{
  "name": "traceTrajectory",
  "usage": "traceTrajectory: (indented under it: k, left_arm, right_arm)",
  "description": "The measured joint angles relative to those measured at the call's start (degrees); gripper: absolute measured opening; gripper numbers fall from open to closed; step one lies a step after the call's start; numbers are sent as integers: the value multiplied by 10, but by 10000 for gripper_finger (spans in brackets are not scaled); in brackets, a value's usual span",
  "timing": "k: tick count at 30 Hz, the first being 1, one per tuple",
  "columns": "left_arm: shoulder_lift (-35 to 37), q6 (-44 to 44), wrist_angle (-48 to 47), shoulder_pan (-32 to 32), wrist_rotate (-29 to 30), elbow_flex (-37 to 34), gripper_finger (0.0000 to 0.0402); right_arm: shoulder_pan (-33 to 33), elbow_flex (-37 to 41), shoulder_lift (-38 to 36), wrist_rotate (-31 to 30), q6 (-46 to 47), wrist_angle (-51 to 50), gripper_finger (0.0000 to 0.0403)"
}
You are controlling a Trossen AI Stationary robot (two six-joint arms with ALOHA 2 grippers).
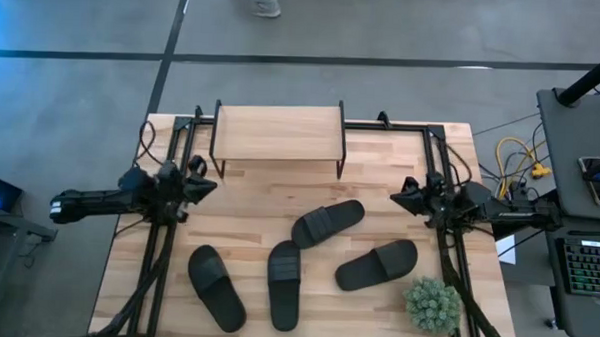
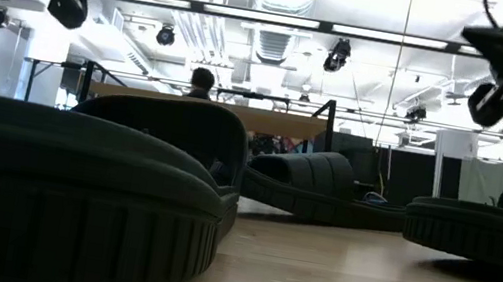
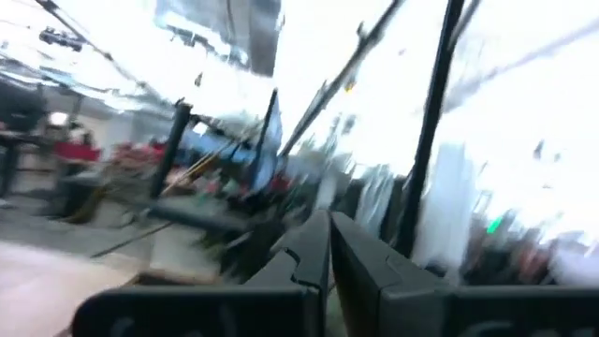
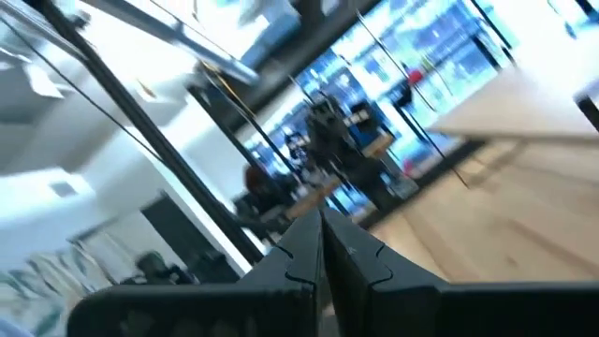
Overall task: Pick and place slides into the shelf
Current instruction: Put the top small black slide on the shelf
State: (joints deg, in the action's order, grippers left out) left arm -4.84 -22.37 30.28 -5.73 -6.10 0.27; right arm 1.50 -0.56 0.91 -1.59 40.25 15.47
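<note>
From above: four slides (image 1: 312, 259) at 6 o'clock of shelf (image 1: 278, 134). Wrist views alone: left pincer (image 3: 328, 245), right pincer (image 4: 320, 234) pressed narrow, empty.

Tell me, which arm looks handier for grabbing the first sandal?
Probably the right. Its shut claw sits close to the black slide sandal nearest the low wooden shelf. The left claw, also shut, is farther from any sandal; its closest is the black one near the table's front-left.

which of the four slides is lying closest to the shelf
The slide in the middle of the table, angled up toward the right, is closest to the shelf. It lies just in front of the shelf's right legs; the other three sit nearer the table's front edge.
</note>
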Motion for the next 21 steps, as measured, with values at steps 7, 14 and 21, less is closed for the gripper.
traceTrajectory:
  k: [7,14,21]
  left_arm:
    - [0,-62,130,0,20,0,2]
    - [0,-165,193,0,138,1,2]
    - [-15,-176,197,0,140,36,2]
  right_arm:
    - [0,0,0,6,-2,96,9]
    - [0,0,22,89,1,145,9]
    - [0,-42,112,155,-53,232,9]
